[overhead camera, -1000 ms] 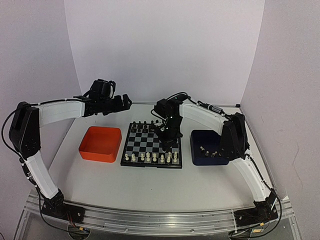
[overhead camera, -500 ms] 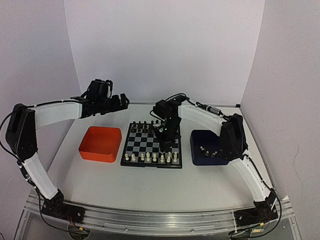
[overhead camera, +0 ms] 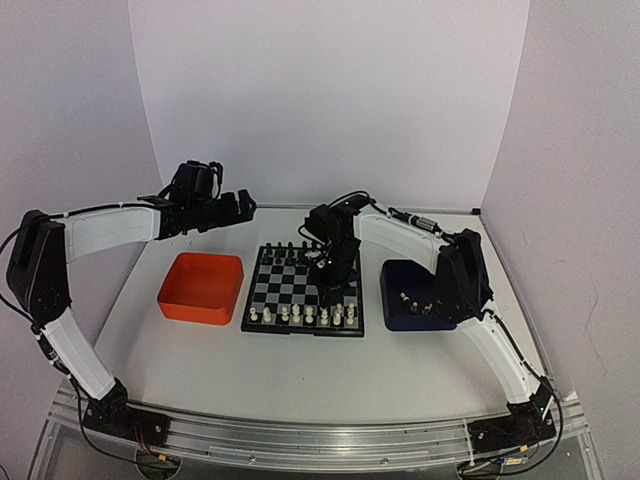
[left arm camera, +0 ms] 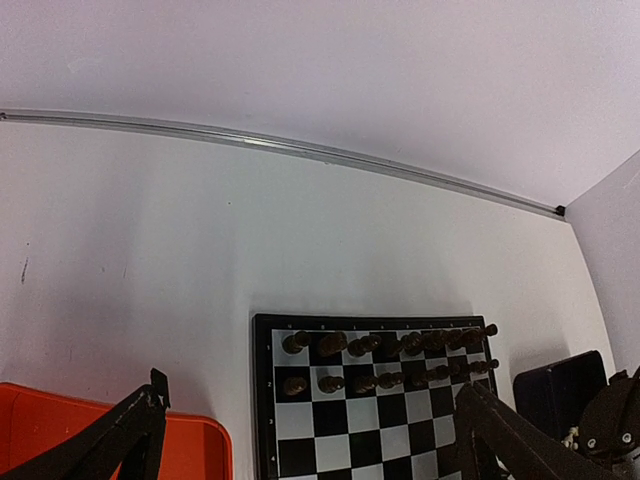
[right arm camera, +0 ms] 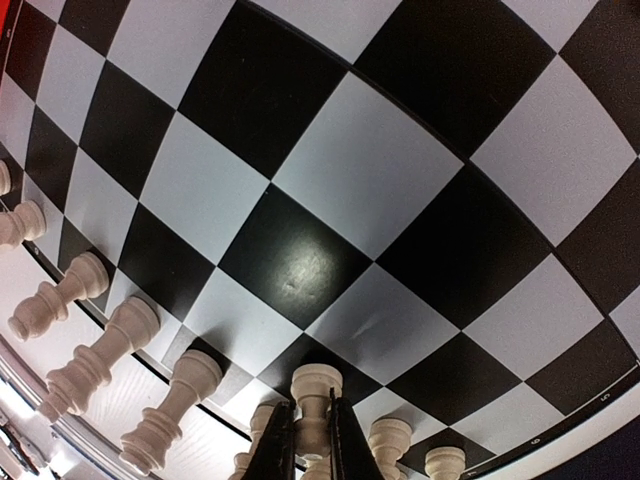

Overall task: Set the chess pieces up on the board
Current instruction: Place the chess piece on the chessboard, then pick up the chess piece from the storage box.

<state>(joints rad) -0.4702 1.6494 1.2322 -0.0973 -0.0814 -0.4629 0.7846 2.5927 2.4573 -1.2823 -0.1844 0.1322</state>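
**Board.** Small square chessboard (overhead camera: 290,287) with black and silvery-grey checks and a black rim. It sits mid-desk (overhead camera: 300,385), between an orange square plastic tray (overhead camera: 197,310) on its left and a dark blue square tray (overhead camera: 400,322) on its right.

**Chess pieces.** Tiny cream-white plastic chess pieces (overhead camera: 300,316) are ranked along the board's near edge. A few light pieces lie in the dark blue tray. Tiny black chess pieces (left arm camera: 380,347) occupy the two far rows.

**Right claw** (right arm camera: 311,432). Low over the board's near right part, pinching one cream-white piece (right arm camera: 316,383) by the stem just under its head. The piece is upright among its neighbours. Its foot is in plain view against a dark square, but whether it touches the square cannot be told.

**Left claw** (overhead camera: 243,206). Spread wide and holding nothing, raised beyond the orange tray and well apart from the board.

**Step in hand (judged).** Seating the pinched piece on its square in the white ranks.

**Handling notes (judged).**
- Keep the piece vertical and centred over one square before letting go.
- Part the fingers only slightly and evenly, since neighbours stand just beside and a wide spread could tip them.
- Lift straight up once free, without sweeping sideways.
- A light plastic piece may cling to one finger, so confirm it stands alone before moving to the dark blue tray.
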